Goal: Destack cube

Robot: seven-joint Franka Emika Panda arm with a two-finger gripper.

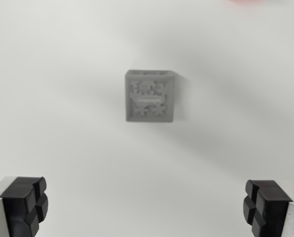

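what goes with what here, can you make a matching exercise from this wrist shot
Things:
1. grey cube
2. finger on the wrist view's left
3. finger on the wrist view's right
4. pink blur

Places:
a. top edge
b. bottom right corner
c. centre, on the white surface
d. bottom left corner

Pairs: 1-c, 2-d, 3-b, 4-a

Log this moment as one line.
gripper open, empty | grey cube on white surface, ahead, untouched | stack: unclear

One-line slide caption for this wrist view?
Wrist view: open gripper above a blurred grey cube on a white surface, fingers apart.
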